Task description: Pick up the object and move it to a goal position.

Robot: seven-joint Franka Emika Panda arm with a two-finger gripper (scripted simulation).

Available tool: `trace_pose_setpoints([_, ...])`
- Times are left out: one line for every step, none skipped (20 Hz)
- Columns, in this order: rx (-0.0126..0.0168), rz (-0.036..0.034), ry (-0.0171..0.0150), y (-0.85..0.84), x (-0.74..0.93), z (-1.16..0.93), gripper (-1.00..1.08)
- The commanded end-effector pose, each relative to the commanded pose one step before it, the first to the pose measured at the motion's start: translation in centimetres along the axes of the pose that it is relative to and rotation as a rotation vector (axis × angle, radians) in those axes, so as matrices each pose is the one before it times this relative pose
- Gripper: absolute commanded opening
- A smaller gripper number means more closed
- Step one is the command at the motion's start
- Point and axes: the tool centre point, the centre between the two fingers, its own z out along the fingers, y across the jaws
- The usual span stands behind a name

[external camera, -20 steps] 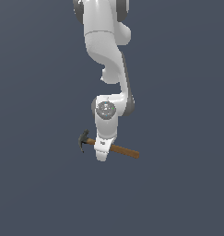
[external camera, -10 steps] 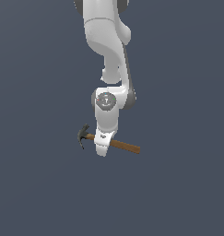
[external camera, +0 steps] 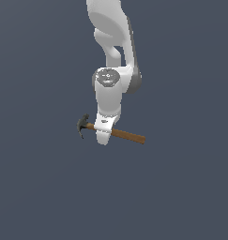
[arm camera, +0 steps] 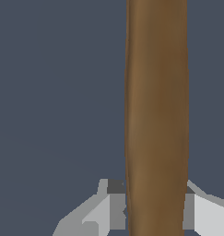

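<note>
The white arm [external camera: 113,56] hangs straight down the middle of the exterior view, and its top is cut off by the frame. At its lower end the gripper [external camera: 102,136] has its jaws clenched on the hammer [external camera: 120,133], gripping the wooden handle close behind the head. The hammer sits nearly level, tilted slightly, the dark head [external camera: 81,126] poking out toward the exterior view's left and the brown handle running down toward the exterior view's right. The stretch of handle inside the jaws is hidden behind the white finger. In the wrist view the handle [arm camera: 156,115] runs the full height of the frame, with a pale grey finger [arm camera: 102,209] pressed against each side of it; the head is out of shot there. Everything around is flat blue-grey, so I cannot tell whether the hammer is touching any surface or hanging clear.
</note>
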Motion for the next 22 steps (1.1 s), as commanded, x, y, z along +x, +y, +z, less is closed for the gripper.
trace_pose_setpoints([-0.00414,-0.00005,0.00009,-0.777,-0.19,-2.392,-1.0])
trace_pose_setpoints([-0.00021,0.00023,-0.00037,-0.339,-0.087,-0.895,-1.0])
trace_pose_setpoints([0.0,0.0,0.0,-0.341,-0.078,-0.895,-1.0])
trace_pose_setpoints([0.0,0.0,0.0,-0.342,-0.077,-0.901,-1.0])
trace_pose_setpoints([0.0,0.0,0.0,-0.344,-0.076,-0.908,-1.0])
trace_pose_setpoints([-0.00029,0.00039,0.00002,-0.345,-0.096,-0.932,-1.0])
trace_pose_setpoints([0.0,0.0,0.0,-0.347,-0.073,-0.924,-1.0])
trace_pose_setpoints([0.0,0.0,0.0,-0.35,-0.072,-0.934,-1.0])
trace_pose_setpoints([0.0,0.0,0.0,-0.352,-0.071,-0.945,-1.0])
trace_pose_setpoints([-0.00018,0.00025,0.00079,-0.356,-0.1,-0.979,-1.0])
trace_pose_setpoints([0.0,0.0,0.0,-0.359,-0.069,-0.972,-1.0])
trace_pose_setpoints([-0.00008,0.00009,0.00047,-0.364,-0.085,-0.999,-1.0])
trace_pose_setpoints([-0.00008,0.00008,0.00047,-0.369,-0.085,-1.018,-1.0])
trace_pose_setpoints([0.0,0.0,0.0,-0.374,-0.069,-1.028,-1.0])
trace_pose_setpoints([-0.00015,0.00013,0.00082,-0.383,-0.099,-1.072,-1.0])
trace_pose_setpoints([0.0,0.0,0.0,-0.389,-0.071,-1.081,-1.0])
trace_pose_setpoints([-0.00014,0.00013,0.00066,-0.391,-0.098,-1.105,-1.0])
trace_pose_setpoints([0.0,0.0,0.0,-0.378,-0.07,-1.066,-1.0])
trace_pose_setpoints([-0.00017,0.00019,0.00064,-0.37,-0.099,-1.06,-1.0])
trace_pose_setpoints([0.0,0.0,0.0,-0.356,-0.069,-1.018,-1.0])
trace_pose_setpoints([0.0,0.0,0.0,-0.344,-0.068,-0.994,-1.0])
trace_pose_setpoints([-0.00024,0.00036,0.00054,-0.335,-0.104,-0.989,-1.0])
